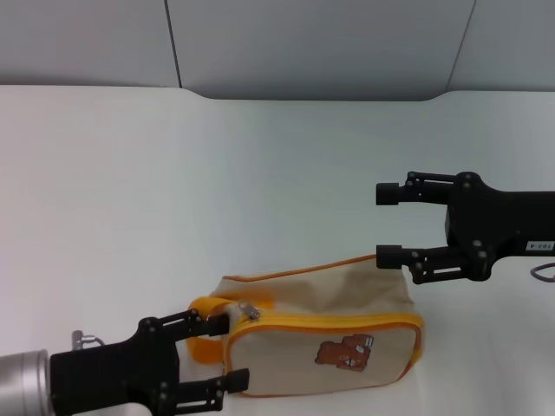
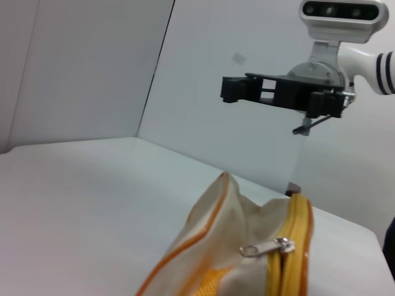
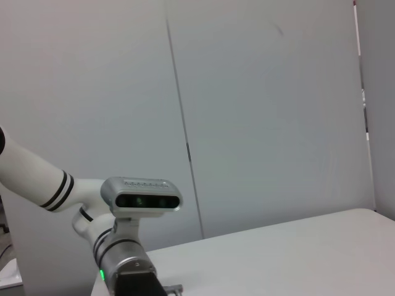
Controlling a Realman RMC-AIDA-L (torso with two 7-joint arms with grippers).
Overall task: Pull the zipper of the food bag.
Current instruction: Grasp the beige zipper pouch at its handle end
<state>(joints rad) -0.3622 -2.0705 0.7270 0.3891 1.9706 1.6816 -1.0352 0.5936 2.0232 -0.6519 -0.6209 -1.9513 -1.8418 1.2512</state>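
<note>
The beige food bag (image 1: 325,303) lies on the white table (image 1: 173,191), bear picture (image 1: 345,354) facing me. Its yellow-orange zipper (image 1: 329,323) runs along the top front edge, with the silver pull tab (image 1: 250,312) at the bag's left end beside the orange-yellow loop handle (image 1: 206,345). My left gripper (image 1: 221,351) is open, its fingers straddling that handle end. The left wrist view shows the pull tab (image 2: 266,248) and the zipper (image 2: 290,246) close up. My right gripper (image 1: 386,225) is open and empty, just beyond the bag's right end; it also shows in the left wrist view (image 2: 229,89).
Grey wall panels (image 1: 312,43) stand behind the table. A thin cable (image 1: 542,273) hangs by the right arm. The right wrist view shows only the wall, the table top and the left arm with its wrist camera (image 3: 141,200).
</note>
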